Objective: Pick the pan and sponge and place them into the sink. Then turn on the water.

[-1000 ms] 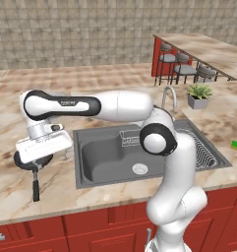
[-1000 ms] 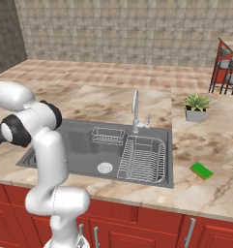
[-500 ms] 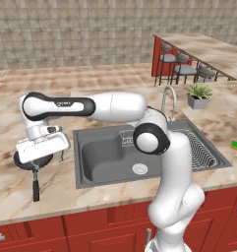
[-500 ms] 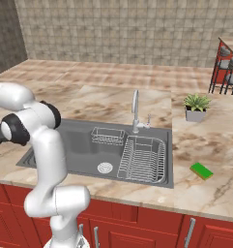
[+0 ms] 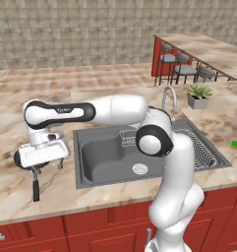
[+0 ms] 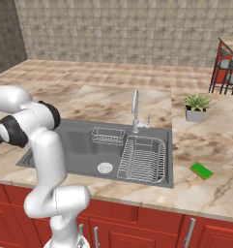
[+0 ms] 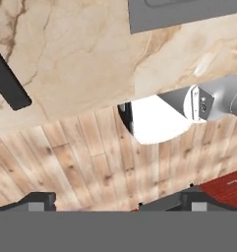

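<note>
Sink basin's left half free; basket, rack crowd right.

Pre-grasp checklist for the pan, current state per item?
1. Gripper open: ok.
2. Gripper over the pan: not yet, the hand hangs to the right of its handle, left of the sink; the pan bowl is hidden behind the hand.
3. Fingers lined up with the handle: not yet.
4. Pan not yet gripped: ok, it lies on the counter.
5. Sink basin free for the pan: ok, its left part is bare.
6. Sponge untouched on the counter right of the sink: ok.
</note>
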